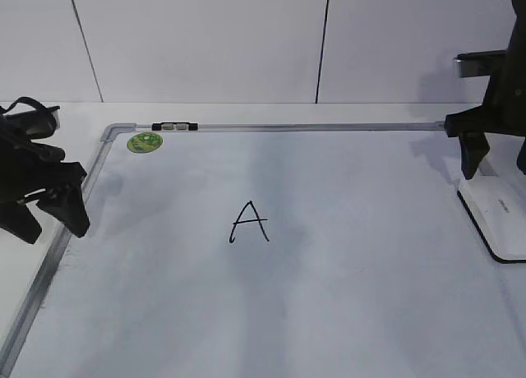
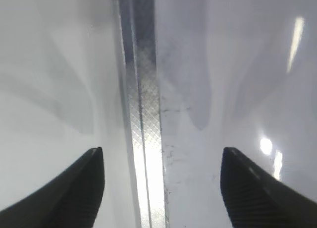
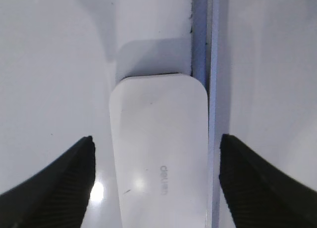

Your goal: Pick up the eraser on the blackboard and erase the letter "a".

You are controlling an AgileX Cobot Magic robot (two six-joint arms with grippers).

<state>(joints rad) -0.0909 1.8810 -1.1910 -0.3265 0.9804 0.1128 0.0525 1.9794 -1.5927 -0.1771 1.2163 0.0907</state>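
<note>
The blackboard (image 1: 370,255), a white board in a grey metal frame, covers most of the table. A tall black capital "A" (image 1: 248,223) is written near its middle; the letter "a" does not show in any view. The eraser (image 1: 496,216) (image 3: 158,158), a white rounded block with small grey print, lies on the board against its right frame. My right gripper (image 1: 496,160) (image 3: 157,138) hangs open just above it, one finger on each side and neither touching. My left gripper (image 1: 52,223) (image 2: 162,150) is open and empty, straddling the board's left frame strip (image 2: 143,114).
A round green sticker (image 1: 145,142) sits in the board's far left corner, with a small black-and-silver clip (image 1: 175,126) on the top frame beside it. A white panelled wall (image 1: 205,41) stands behind. White tabletop (image 1: 16,271) lies outside the left frame.
</note>
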